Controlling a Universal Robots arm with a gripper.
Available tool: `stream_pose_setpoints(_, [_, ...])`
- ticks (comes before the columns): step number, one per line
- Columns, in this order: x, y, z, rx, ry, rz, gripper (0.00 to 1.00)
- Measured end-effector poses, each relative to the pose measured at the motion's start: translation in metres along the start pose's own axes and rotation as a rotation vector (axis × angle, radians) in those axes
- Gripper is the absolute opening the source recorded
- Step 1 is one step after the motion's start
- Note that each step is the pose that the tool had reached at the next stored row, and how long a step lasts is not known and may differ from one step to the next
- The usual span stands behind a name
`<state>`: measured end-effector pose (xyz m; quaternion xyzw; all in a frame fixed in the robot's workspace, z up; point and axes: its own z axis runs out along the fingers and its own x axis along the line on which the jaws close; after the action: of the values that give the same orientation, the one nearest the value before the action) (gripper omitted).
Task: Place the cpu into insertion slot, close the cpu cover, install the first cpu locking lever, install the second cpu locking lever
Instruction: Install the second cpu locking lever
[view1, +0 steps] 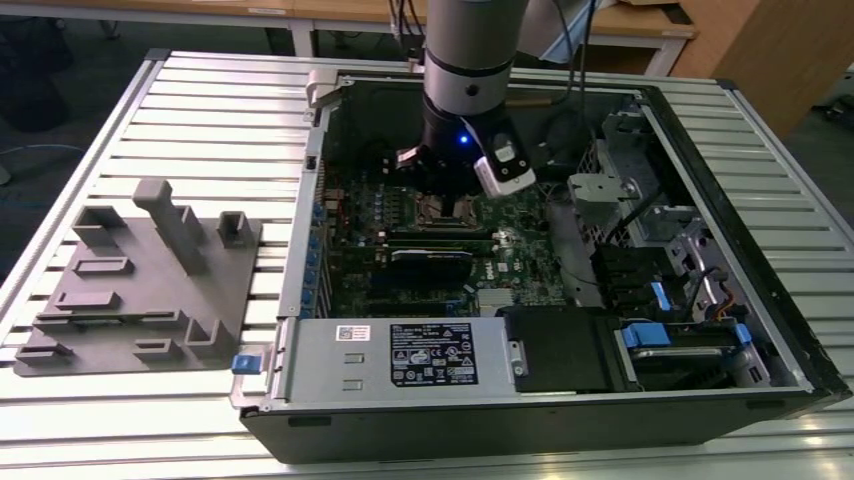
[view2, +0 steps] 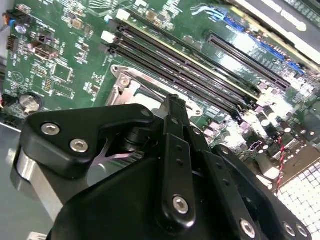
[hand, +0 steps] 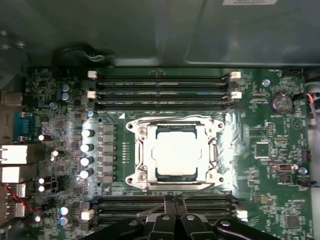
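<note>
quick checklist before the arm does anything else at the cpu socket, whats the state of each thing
1. cpu seated flat in the insertion slot: ok, silver top sits square in the socket.
2. cpu cover down around the chip: ok, frame lies flat.
3. Locking levers latched: cannot tell, thin wires run along the frame edges.
4. gripper placed at the socket edge, beside the memory slots: ok.
5. Fingers open or shut: shut.
6. green circuit board near the socket free of loose parts: ok.

Bright overhead light, glare on cpu (hand: 177, 153) top, case interior dim, wrist views slightly soft
</note>
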<state>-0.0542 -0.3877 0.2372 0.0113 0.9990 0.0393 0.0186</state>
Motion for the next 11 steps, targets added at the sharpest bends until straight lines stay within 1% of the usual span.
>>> stream_pose_setpoints(5, [0.0072,-0.0012,0.0034,-0.0001,-0.0029,0.0,0.11])
stream_pose_setpoints(11, [0.0108,-0.003,0.0105,0.0,-0.0035,0.0,0.11])
